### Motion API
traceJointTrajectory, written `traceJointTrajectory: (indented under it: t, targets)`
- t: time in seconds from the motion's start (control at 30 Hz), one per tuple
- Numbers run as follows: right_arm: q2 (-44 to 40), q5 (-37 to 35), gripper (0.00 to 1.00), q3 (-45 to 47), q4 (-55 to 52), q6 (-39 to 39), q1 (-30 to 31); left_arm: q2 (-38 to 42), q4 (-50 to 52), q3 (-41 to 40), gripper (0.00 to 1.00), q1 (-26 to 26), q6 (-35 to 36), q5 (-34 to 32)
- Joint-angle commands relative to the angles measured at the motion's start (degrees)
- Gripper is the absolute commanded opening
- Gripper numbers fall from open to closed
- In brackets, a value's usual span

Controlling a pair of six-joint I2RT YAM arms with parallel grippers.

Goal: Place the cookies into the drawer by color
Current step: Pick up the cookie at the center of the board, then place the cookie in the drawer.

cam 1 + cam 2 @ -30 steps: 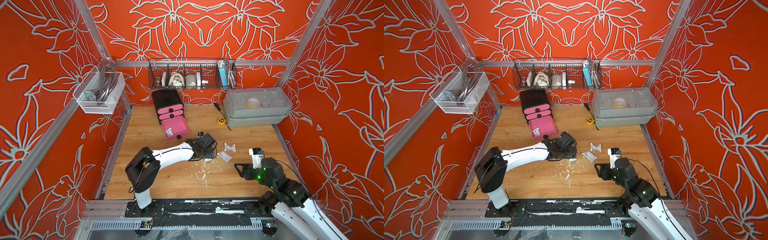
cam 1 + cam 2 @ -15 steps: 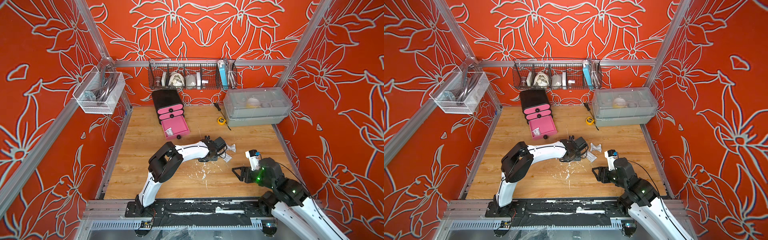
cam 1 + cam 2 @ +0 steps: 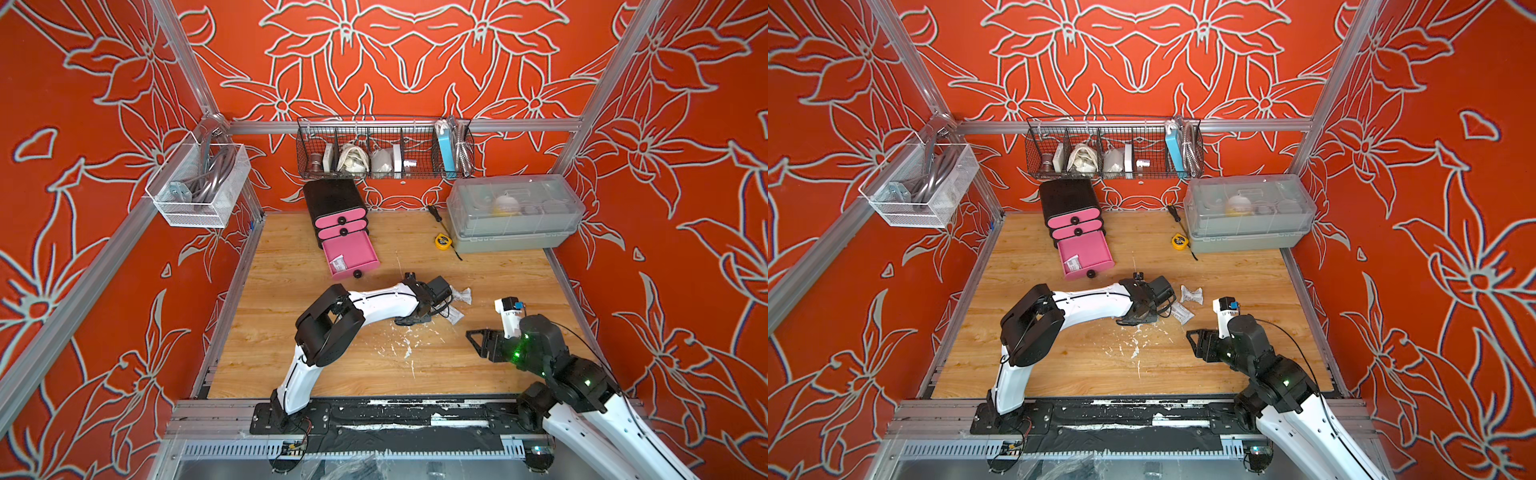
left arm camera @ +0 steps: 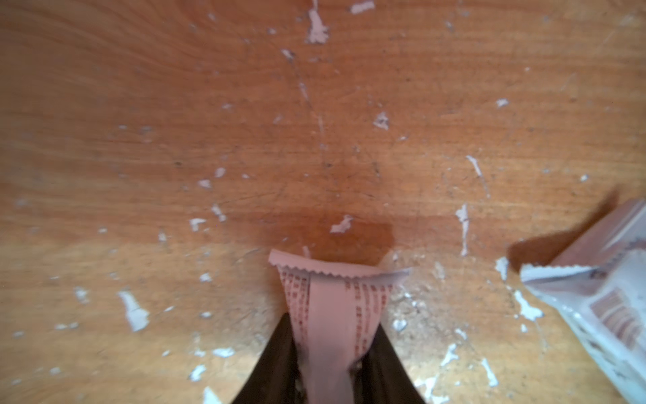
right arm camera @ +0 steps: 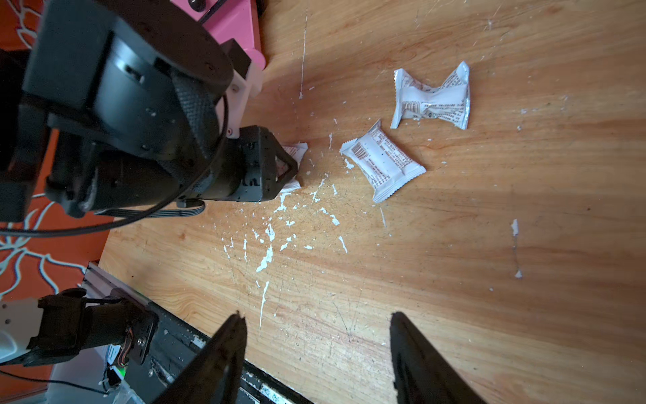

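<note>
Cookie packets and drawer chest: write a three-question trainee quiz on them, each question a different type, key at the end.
1. True or false: the left gripper is closed on a white packet.
2. How many loose packets lie on the table? A one, B two, C four.
3. Fill in: the chest has only its ____ drawer open.
Key: 1 true; 2 B; 3 bottom.

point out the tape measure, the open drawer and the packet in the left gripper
tape measure (image 3: 441, 241): in a top view, yellow case
open bottom drawer (image 3: 359, 249): in a top view, bare pink floor
pinched white cookie packet (image 4: 332, 304): left wrist view, wrapper middle
</note>
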State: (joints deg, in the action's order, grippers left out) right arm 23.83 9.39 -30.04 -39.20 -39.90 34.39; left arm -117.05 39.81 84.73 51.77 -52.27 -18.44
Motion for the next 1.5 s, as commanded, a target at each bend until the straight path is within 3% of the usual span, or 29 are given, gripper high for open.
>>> traceJointTrajectory:
  t: [0.0,0.23,0.6,1.07,1.47]
  targets:
    - [0.48,-1.26,0.68,-0.19,1.06,-0.13,-0.11,5.51,4.55,1.29,0.29,-0.13,1.74,-4.81]
    - [0.32,0.54,0.68,1.39,1.89,-0.58,-0.11,10.44,6.95,4.94,0.29,-4.17,6.69,-9.46]
    - [0.39,0.81,0.69,1.38,1.67,-0.31,-0.06,12.04,3.91,10.16,0.29,-16.25,14.55,-9.00]
    - [-0.17,0.47,0.69,0.36,-0.31,0.37,-0.11,1.08,4.40,19.85,0.28,-29.02,14.61,-3.03]
    - [-0.90,-0.23,0.69,-0.30,-1.84,1.28,-0.06,-7.45,2.26,19.94,0.27,-35.78,13.69,4.54]
